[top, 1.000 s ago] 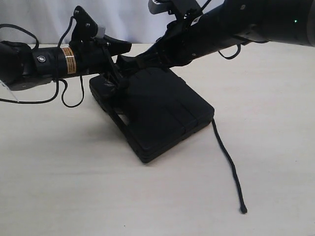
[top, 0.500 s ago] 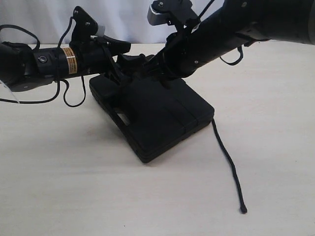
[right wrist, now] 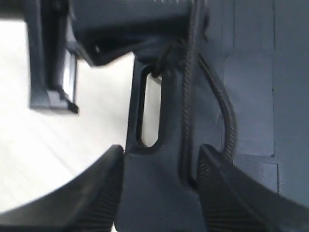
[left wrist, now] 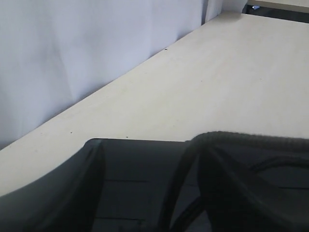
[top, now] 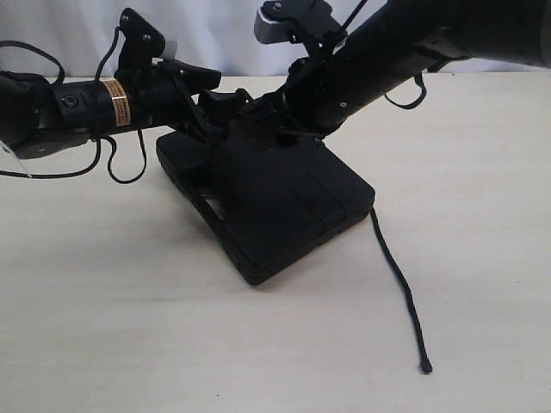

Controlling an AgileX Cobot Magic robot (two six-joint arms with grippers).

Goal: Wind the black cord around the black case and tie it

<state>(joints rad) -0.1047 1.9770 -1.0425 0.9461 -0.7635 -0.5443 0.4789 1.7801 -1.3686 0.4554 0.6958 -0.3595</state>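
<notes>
Right hand (right wrist: 160,154): fingers spread apart now, nothing pinched. They straddle the handle-slot (right wrist: 148,108) edge of the flat matte black plastic case (top: 284,198).
Left hand (top: 207,90): fingers wide apart too, hovering at the case's 11 o'clock corner, tip to tip with the right hand. Whether it touches anything, cannot tell.
Case: lying flat on the pale wooden worktop (top: 129,327), mid-scene, both arms over its far edge.
Cord: the thin black braided cord (top: 400,284) leaves the case's 3 o'clock corner and trails loose across the worktop towards 5 o'clock, its tip well clear of the case. In the right wrist view, two strands run over the case top beside the slot, one straight, one bowed. In the left wrist view, a strand arches over the case.
Change over the last second: the right arm has moved sideways a little, and its wrist camera housing (top: 291,19) is further into view. The left arm has barely moved. Case and cord tail have not moved.
</notes>
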